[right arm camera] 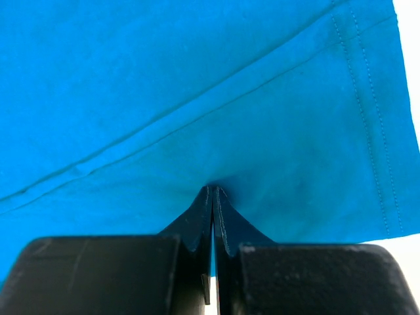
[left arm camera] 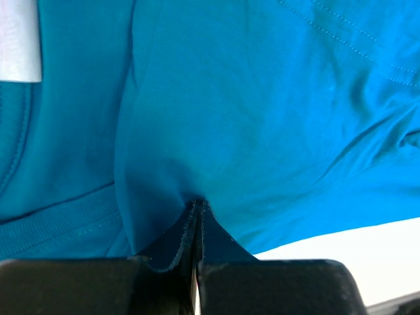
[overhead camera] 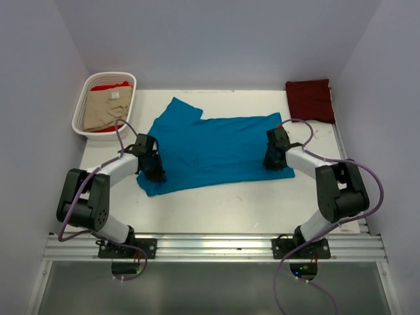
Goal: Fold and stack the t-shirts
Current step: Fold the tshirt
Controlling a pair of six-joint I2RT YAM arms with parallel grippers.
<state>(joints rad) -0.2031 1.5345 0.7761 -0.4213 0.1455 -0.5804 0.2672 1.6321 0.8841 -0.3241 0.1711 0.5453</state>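
Top external view: teal-blue t-shirt (overhead camera: 210,147) spread on the table (overhead camera: 230,203), pinched at both ends.
Nearest, the left gripper (overhead camera: 157,172) is clamped on its near-left edge; the right gripper (overhead camera: 270,161) is clamped on its near-right edge; far left of it, a beige t-shirt (overhead camera: 105,108) and a red t-shirt (overhead camera: 110,85) lie in the white basket (overhead camera: 80,111); far right of it lies the maroon t-shirt (overhead camera: 310,100).

White-walled lab booth (overhead camera: 216,39), aluminium rail (overhead camera: 216,244)

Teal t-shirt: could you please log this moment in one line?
left tool: shut on teal t-shirt | right tool: shut on same shirt
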